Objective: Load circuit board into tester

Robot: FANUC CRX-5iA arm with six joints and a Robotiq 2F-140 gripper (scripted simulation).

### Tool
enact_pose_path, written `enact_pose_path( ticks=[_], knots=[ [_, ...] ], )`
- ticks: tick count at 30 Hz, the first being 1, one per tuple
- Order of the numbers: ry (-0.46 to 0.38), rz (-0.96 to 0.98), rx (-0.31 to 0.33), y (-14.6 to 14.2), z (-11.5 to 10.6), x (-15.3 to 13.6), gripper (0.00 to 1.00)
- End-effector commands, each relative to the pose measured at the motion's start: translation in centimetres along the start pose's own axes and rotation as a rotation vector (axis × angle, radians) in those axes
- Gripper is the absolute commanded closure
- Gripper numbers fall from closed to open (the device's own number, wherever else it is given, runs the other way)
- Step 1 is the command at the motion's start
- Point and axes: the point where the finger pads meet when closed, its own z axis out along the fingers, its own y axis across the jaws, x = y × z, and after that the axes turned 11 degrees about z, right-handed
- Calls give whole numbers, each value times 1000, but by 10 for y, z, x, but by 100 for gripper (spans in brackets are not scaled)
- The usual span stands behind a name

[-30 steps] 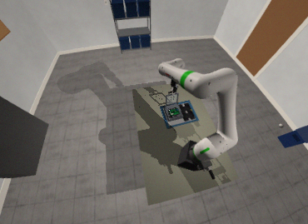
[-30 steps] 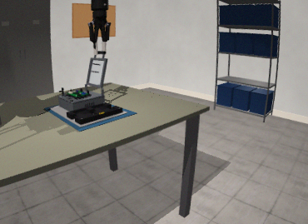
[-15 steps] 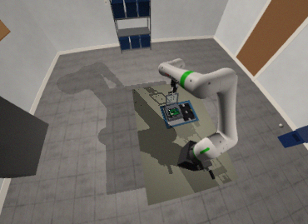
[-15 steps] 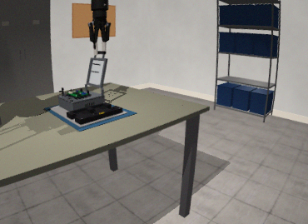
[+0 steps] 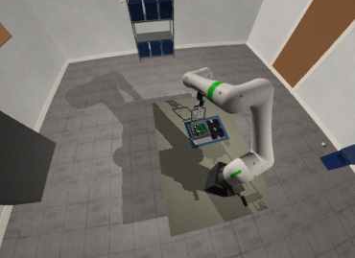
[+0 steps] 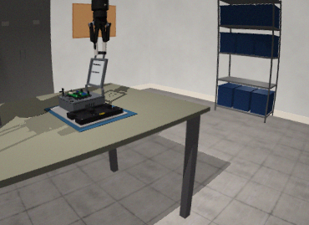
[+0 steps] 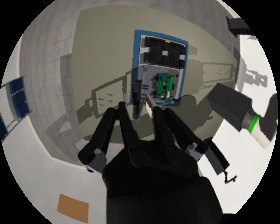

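The green circuit board was in the grey, boxy tester, next to the black tray. The grey-framed, see-through lid stood up, wide open. The black gripper pointed down at the lid's top, its fingers a little apart, gripping nothing.

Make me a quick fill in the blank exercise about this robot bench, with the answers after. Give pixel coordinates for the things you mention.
The green circuit board (image 5: 200, 129) (image 6: 76, 94) (image 7: 164, 85) sits in the ____.
The tester's lid (image 5: 198, 114) (image 6: 97, 73) stands ____, not closed.
Beside the tester lies a black ____ with two pockets.
The mat's border (image 5: 194, 145) (image 6: 81, 129) (image 7: 136, 46) is colored ____.

Missing words: tester; open; tray; blue.
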Motion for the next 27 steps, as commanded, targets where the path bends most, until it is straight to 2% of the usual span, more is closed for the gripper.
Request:
enact_pose_path(
  ticks=[1, 10, 11, 27],
  knots=[
    [0, 0, 0, 0, 0, 0, 70],
    [0, 0, 0, 0, 0, 0, 70],
    [0, 0, 0, 0, 0, 0, 100],
    [0, 0, 0, 0, 0, 0, 100]
  ],
)
